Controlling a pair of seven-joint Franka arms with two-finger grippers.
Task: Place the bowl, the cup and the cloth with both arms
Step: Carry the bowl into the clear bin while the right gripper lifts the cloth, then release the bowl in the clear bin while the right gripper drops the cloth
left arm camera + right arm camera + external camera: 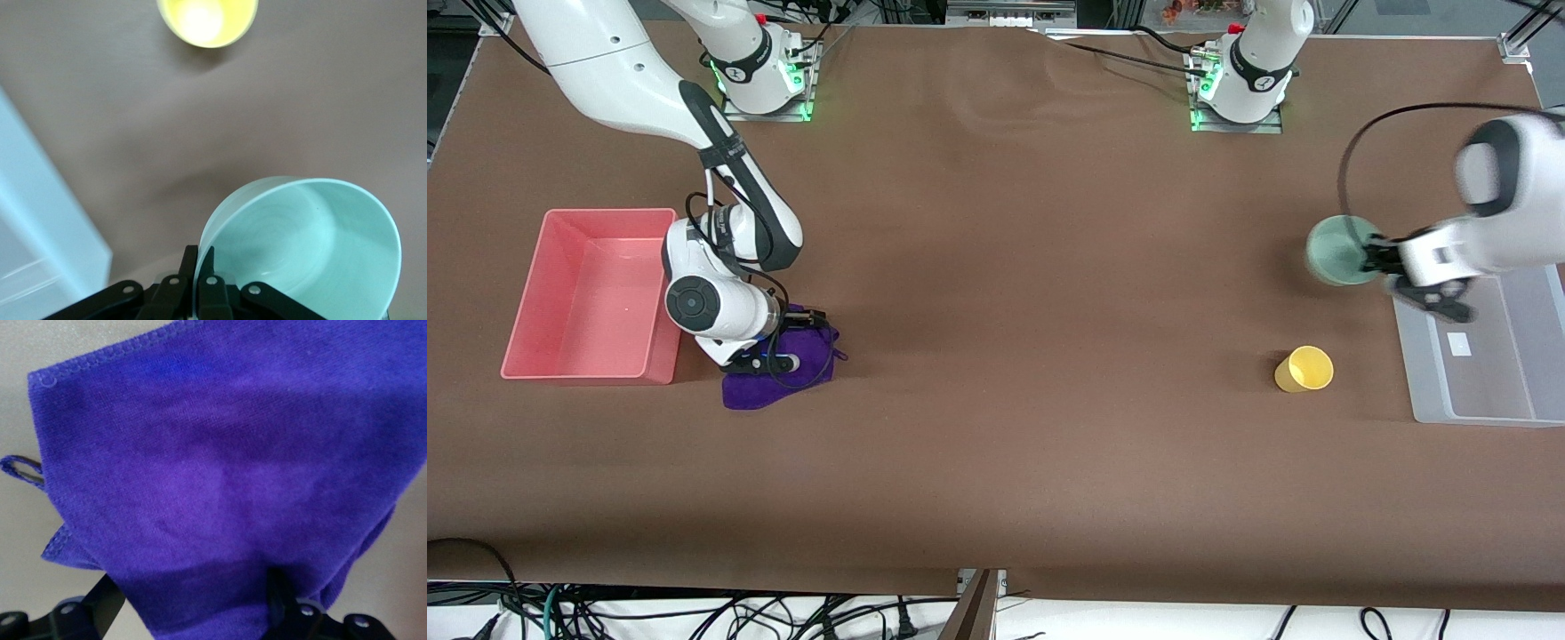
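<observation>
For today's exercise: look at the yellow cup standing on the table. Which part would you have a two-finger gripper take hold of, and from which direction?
The cup stands upright, mouth open to the top, apart from the clear bin. Probably best: come straight down and pinch its rim, one finger inside, one outside, as the left gripper holds the bowl.

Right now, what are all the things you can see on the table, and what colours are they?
bowl: one, pale mint green, held by its rim in the left gripper, beside the clear bin.
cup: one, yellow, on the table nearer the front camera than the bowl.
cloth: one, deep purple, on the table beside the pink bin.
pink bin: one, pink, at the right arm's end of the table.
clear bin: one, see-through, at the left arm's end.
table: one, brown cover.
left gripper: one, black, fingers shut on the bowl's rim.
right gripper: one, black, fingers open over the cloth.
</observation>
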